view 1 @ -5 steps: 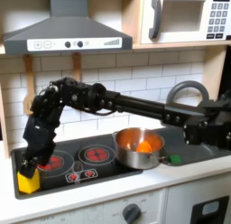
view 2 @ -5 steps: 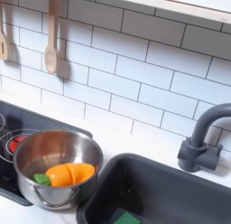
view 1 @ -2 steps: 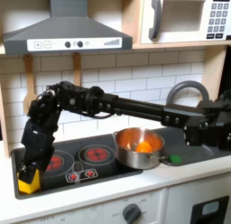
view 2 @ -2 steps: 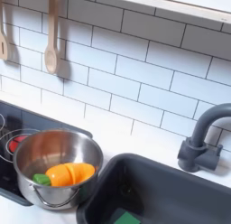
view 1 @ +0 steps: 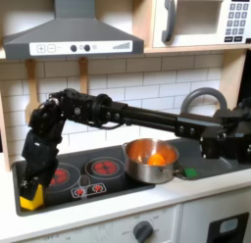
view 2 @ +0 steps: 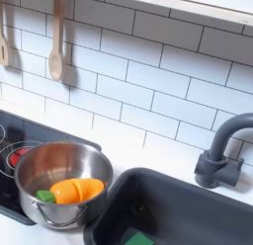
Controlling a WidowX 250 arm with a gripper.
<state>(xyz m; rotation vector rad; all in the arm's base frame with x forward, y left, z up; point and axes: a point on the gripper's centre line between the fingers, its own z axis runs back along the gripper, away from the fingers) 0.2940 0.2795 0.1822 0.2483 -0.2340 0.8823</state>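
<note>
Lower left of first exterior view: my gripper (view 1: 31, 186) pinches a yellow block (view 1: 31, 197) at the stove (view 1: 108, 183) edge w/ thin grip, so it could slip & drop off the front.

Microwave (view 1: 201, 20) in the first exterior view: display at its top right reads roughly "01:30", blurry. Keypad (view 1: 235, 24) below it has button marks, too small to read. Hood (view 1: 71, 39) has knobs and a vent grille, no readable labels. Stove (view 1: 88, 178) panel between the burners shows red marks, not legible. Second exterior view: no text.
</note>
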